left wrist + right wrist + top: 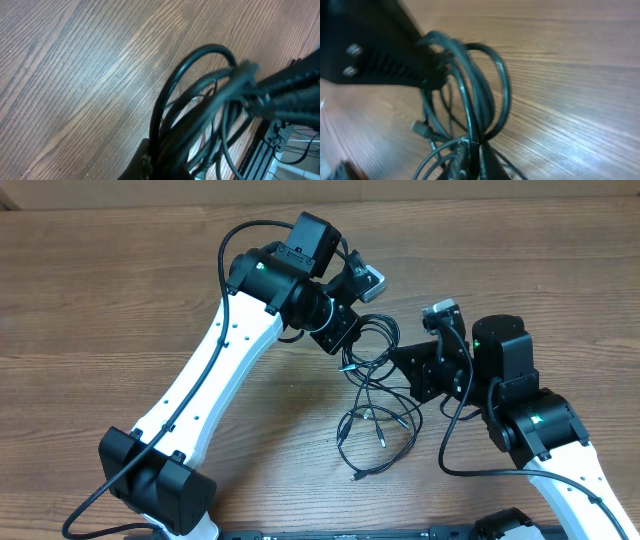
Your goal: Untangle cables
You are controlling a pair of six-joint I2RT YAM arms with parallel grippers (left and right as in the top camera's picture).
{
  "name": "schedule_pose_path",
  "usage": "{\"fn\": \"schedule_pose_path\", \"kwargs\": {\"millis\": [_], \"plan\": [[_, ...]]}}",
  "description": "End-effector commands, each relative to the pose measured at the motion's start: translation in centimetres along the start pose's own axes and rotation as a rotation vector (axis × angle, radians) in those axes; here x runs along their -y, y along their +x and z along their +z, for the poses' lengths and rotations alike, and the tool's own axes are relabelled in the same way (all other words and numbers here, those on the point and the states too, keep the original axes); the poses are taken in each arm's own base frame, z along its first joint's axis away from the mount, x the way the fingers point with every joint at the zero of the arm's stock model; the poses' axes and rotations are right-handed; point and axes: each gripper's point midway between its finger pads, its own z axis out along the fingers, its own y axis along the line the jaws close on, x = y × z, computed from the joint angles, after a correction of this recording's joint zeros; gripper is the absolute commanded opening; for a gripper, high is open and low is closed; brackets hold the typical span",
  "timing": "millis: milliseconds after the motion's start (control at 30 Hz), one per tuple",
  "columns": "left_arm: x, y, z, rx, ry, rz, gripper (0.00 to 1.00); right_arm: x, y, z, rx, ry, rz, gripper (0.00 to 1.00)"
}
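Note:
The cables are a tangle of thin black cords at the table's middle, and their loops with small plugs trail toward the front. My left gripper is shut on the bundle's upper left part. My right gripper is shut on it just to the right. In the left wrist view, the cables arc up from my left gripper to the other arm's fingers. The right wrist view shows my right gripper clamping several strands of the cables, with the left gripper holding their far end.
The wooden table spreads all round. Both arms lean in over its middle, and their bases stand at the front edge. A thicker black arm cable loops above the left wrist, and another hangs by the right arm.

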Motion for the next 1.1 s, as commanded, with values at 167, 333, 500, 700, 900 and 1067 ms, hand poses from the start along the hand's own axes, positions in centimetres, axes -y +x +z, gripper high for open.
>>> {"fn": "schedule_pose_path", "kwargs": {"millis": [167, 333, 500, 700, 900, 1067], "plan": [[0.8, -1.0, -0.8, 0.04, 0.01, -0.006, 0.04, -0.9, 1.4, -0.2, -0.069, -0.042, 0.102, 0.04], [0.8, -1.0, -0.8, 0.041, 0.01, -0.005, 0.05, -1.2, 1.8, -0.2, -0.085, -0.056, 0.108, 0.04], [0.7, -1.4, -0.8, 0.054, 0.007, 0.001, 0.28, -1.4, 2.8, -0.3, -0.129, -0.072, 0.13, 0.04], [0.9, -2.3, -0.9, 0.093, 0.021, 0.013, 0.17, -1.9, 4.5, -0.7, -0.201, -0.095, 0.16, 0.04], [0.9, -2.7, -0.9, 0.107, 0.018, 0.02, 0.42, -3.4, 4.6, -0.9, -0.208, -0.193, 0.094, 0.04], [0.9, -2.3, -0.9, 0.093, 0.017, 0.013, 0.45, -3.8, 3.5, -0.8, -0.165, -0.217, 0.061, 0.04]]}}
